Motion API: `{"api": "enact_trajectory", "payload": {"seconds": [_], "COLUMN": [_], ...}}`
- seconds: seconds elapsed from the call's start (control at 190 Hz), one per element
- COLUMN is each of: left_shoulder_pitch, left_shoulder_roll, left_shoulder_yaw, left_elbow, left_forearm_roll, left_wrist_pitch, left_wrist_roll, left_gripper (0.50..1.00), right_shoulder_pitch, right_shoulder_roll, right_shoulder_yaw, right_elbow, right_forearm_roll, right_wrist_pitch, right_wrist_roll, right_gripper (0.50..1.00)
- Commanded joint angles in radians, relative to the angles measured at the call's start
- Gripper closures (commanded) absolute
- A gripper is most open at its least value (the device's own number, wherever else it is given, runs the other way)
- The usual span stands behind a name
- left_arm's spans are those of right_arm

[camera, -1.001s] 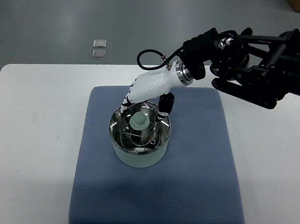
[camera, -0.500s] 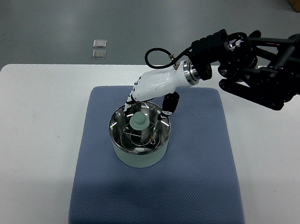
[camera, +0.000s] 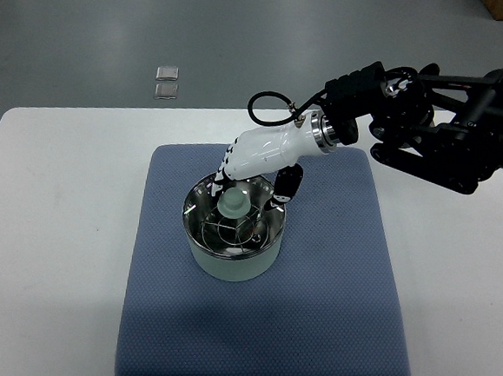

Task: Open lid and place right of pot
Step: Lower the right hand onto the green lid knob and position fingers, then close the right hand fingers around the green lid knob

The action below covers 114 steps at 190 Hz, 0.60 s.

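A pale green pot (camera: 231,263) stands on the blue mat (camera: 331,281), left of its middle. A glass lid (camera: 250,232) with a pale green knob (camera: 234,204) sits on the pot. My right hand (camera: 254,183), white with black fingers, hangs over the pot's far rim, its arm coming in from the upper right. One finger (camera: 221,180) points down just left of and behind the knob. Another (camera: 287,184) reaches down at the pot's far right rim. The hand is open, with the fingers spread and nothing held. The knob is untouched.
The mat lies on a white table (camera: 57,225) and has bare cloth to the right of the pot. The dark arm links (camera: 438,142) fill the upper right. Two small square tiles (camera: 167,81) lie on the grey floor beyond the table.
My right hand and forearm have shifted slightly right. The fingers stay spread above the lid's far side. Pot and lid have not moved.
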Motion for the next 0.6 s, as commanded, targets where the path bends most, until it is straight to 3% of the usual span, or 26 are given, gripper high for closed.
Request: {"api": "enact_trajectory", "payload": {"seconds": [0.0,0.205,0.595], "left_shoulder_pitch": [0.0,0.0,0.0], "left_shoulder_roll": [0.0,0.0,0.0], "left_shoulder_yaw": [0.0,0.0,0.0], "left_elbow": [0.0,0.0,0.0], "left_forearm_roll": [-0.001,-0.001,0.0], "left_wrist_pitch": [0.0,0.0,0.0], "left_wrist_roll": [0.0,0.0,0.0], "left_gripper": [0.5,0.5,0.5], "right_shoulder_pitch": [0.0,0.0,-0.011], "right_shoulder_roll": [-0.002,-0.002,0.002], "right_shoulder_yaw": [-0.001,0.002,0.003], "right_elbow": [0.0,0.0,0.0], "right_forearm_roll": [0.0,0.001,0.007], "right_wrist_pitch": [-0.003,-0.008,-0.019], "right_wrist_roll": [0.0,0.0,0.0], "right_gripper": [0.718,0.769,0.803]}}
